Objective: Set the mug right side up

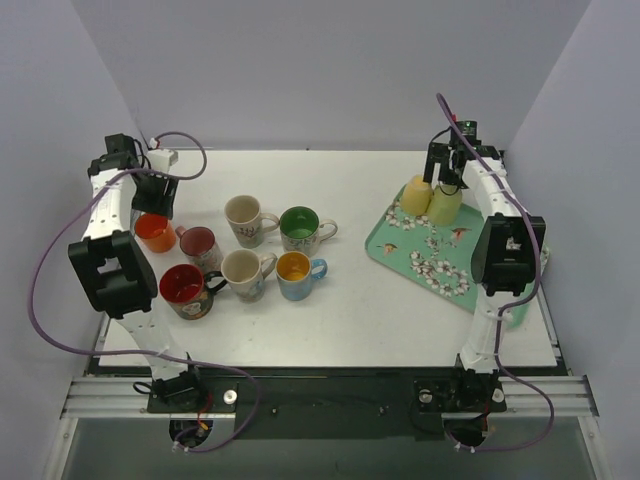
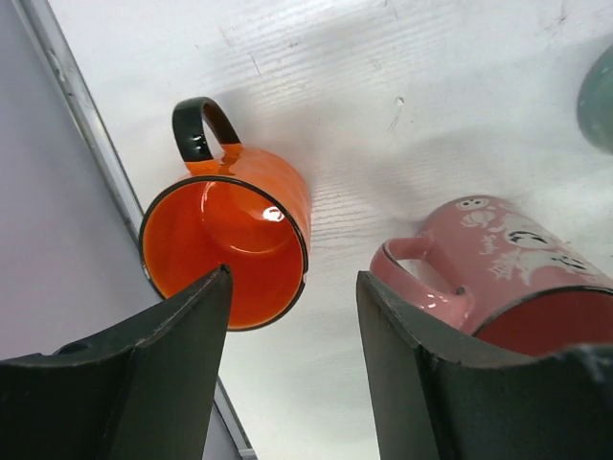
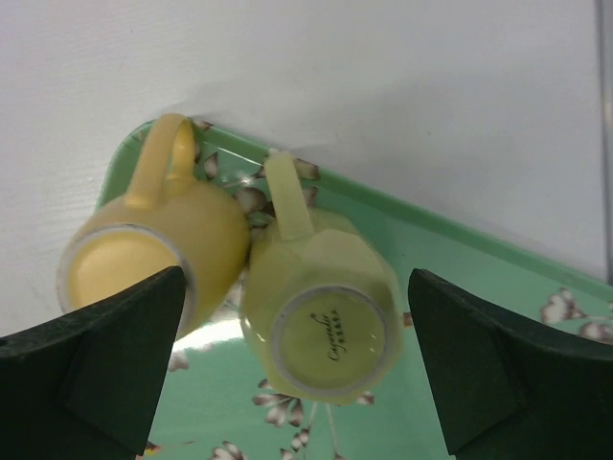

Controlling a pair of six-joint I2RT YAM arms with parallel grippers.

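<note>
Two mugs stand upside down on the green floral tray [image 1: 430,262] at the right: a yellow mug [image 1: 415,194] and a pale yellow-green mug [image 1: 446,204]. In the right wrist view the pale yellow-green mug [image 3: 321,302] shows its base with a maker's mark, and the yellow mug [image 3: 144,254] touches it on the left. My right gripper [image 1: 450,180] [image 3: 297,369] is open and hovers above the pale mug, its jaws spread on either side. My left gripper [image 1: 155,205] [image 2: 292,369] is open and empty above the upright orange mug [image 1: 154,232] [image 2: 230,240].
Several upright mugs stand left of centre: a pink mug [image 1: 198,244] [image 2: 517,278], a red mug [image 1: 184,288], two white floral mugs [image 1: 245,218] [image 1: 243,272], a green mug [image 1: 300,228] and a blue mug with a yellow inside [image 1: 295,273]. The table's left edge runs beside the orange mug.
</note>
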